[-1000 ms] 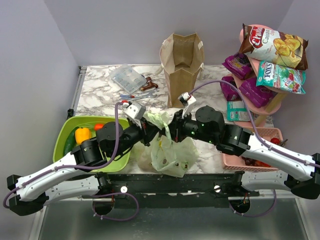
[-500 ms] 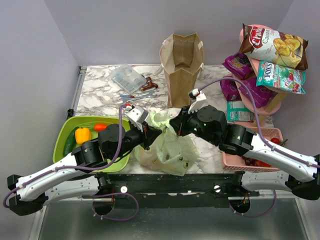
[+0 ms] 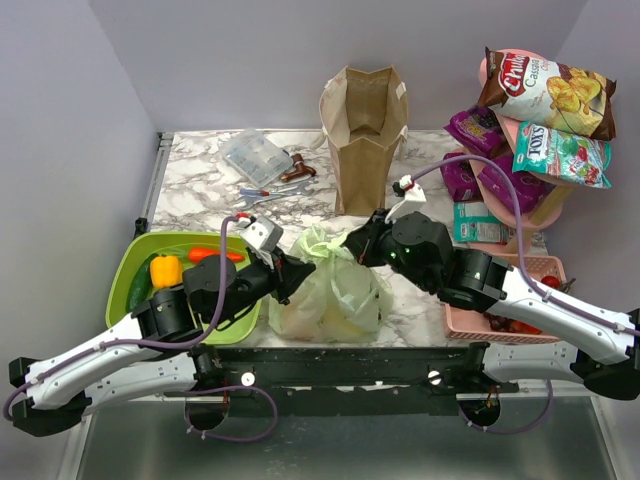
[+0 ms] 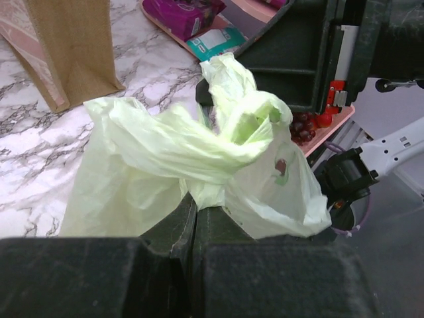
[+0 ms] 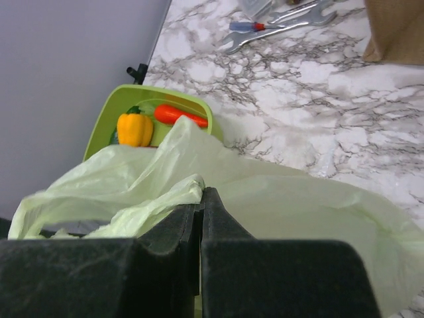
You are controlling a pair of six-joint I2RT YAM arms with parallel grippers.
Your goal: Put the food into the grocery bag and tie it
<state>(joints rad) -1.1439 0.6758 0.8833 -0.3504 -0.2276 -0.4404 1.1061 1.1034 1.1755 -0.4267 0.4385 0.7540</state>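
Note:
The pale green grocery bag (image 3: 330, 295) sits at the table's near middle, bulging, its handles twisted together on top. It fills the left wrist view (image 4: 192, 159) and the right wrist view (image 5: 278, 205). My left gripper (image 3: 293, 270) is shut on a handle strand (image 4: 209, 192) at the bag's left. My right gripper (image 3: 352, 243) is shut on another handle strand (image 5: 189, 189) at the bag's upper right. A yellow-orange bell pepper (image 3: 165, 270) lies in the green bowl (image 3: 135, 262), also in the right wrist view (image 5: 134, 128). Any food inside the bag is hidden.
A brown paper bag (image 3: 365, 135) stands behind. Tools and a clear box (image 3: 255, 157) lie at the back left. A pink rack of snack packets (image 3: 535, 130) is at the right, a pink basket (image 3: 490, 320) below it. A red-orange item (image 3: 212, 254) and a cucumber (image 3: 140, 287) lie in the bowl.
Both grippers have drawn apart, the left to the left and the right to the back right, pulling the handles. The bag has closed and bunched into a tighter bundle.

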